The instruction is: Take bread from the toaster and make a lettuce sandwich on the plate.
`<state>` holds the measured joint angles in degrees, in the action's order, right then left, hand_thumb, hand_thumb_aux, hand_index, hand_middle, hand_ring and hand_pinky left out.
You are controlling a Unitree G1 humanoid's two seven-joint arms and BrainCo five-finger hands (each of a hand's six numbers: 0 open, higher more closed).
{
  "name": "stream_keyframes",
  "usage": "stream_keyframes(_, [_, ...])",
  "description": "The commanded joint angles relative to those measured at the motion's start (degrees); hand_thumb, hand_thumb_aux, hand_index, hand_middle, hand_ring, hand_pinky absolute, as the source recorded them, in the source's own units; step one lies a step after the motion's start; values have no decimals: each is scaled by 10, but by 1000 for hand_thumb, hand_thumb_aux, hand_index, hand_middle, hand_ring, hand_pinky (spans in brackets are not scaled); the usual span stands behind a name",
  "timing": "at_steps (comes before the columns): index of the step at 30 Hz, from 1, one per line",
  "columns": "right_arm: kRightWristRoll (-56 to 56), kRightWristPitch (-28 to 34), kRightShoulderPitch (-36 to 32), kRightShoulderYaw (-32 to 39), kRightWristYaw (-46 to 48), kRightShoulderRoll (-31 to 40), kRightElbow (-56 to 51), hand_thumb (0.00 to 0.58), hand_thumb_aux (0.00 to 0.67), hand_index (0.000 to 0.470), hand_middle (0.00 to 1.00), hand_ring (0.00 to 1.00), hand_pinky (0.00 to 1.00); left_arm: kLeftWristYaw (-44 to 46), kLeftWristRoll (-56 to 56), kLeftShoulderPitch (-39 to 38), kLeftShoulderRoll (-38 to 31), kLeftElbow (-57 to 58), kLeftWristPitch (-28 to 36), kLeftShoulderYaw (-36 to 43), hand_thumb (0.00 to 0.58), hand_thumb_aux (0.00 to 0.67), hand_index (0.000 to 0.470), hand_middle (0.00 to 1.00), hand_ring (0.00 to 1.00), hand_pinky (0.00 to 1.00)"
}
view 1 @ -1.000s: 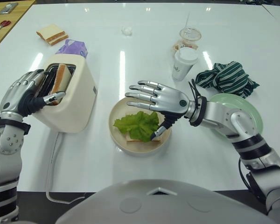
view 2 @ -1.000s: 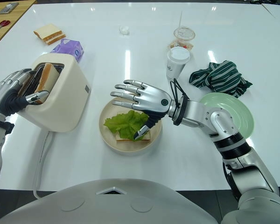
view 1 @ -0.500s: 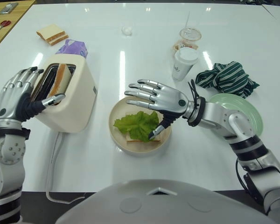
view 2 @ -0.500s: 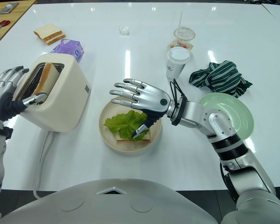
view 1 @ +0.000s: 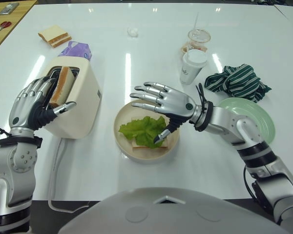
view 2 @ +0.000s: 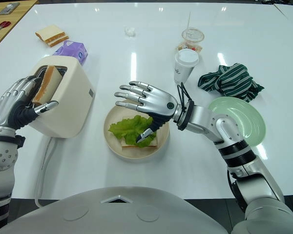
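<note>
A cream toaster [view 1: 77, 102] stands at the left with one bread slice [view 1: 63, 84] upright in its slot. My left hand [view 1: 35, 101] is at the toaster's near left corner. Its fingers are spread along the slice's left side and its thumb lies at the near end of the slot, not clamped on the bread. A beige plate [view 1: 125, 146] in the middle holds a bread slice [view 1: 145, 145] with a lettuce leaf [view 1: 142, 129] on top. My right hand [view 1: 167, 103] hovers open, palm down, over the plate, its thumb tip above the lettuce.
A pale green plate [view 1: 256, 114] lies at the right, with a striped cloth [view 1: 237, 80] behind it. A paper cup [view 1: 192, 66] and a plastic cup [view 1: 199, 37] stand beyond the plate. A purple packet [view 1: 76, 49] and stacked bread [view 1: 54, 35] sit behind the toaster. The toaster's cable [view 1: 54, 168] trails toward the front edge.
My left hand drew back from the toaster slot, then came in again beside the slice. The right hand stayed over the lettuce, shifting only slightly.
</note>
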<state>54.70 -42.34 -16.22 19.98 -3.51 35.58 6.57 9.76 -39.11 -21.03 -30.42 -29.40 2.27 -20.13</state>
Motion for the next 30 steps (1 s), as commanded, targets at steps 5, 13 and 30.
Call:
stream_keyframes(5, [8, 0, 4, 2, -6, 0, -10, 0, 0, 0, 0, 0, 0, 9, 17, 5, -1, 8, 9, -1, 40, 24, 17, 0, 0, 0])
stream_keyframes(13, [11, -1, 5, 3, -10, -1, -13, 0, 0, 0, 0, 0, 0, 20, 14, 0, -6, 15, 9, 15, 580, 670, 470, 0, 0, 0])
stream_keyframes(30, [10, 1, 15, -1, -7, 3, -8, 0, 0, 0, 0, 0, 0, -9, 49, 17, 1, -1, -10, 0, 580, 670, 470, 0, 0, 0])
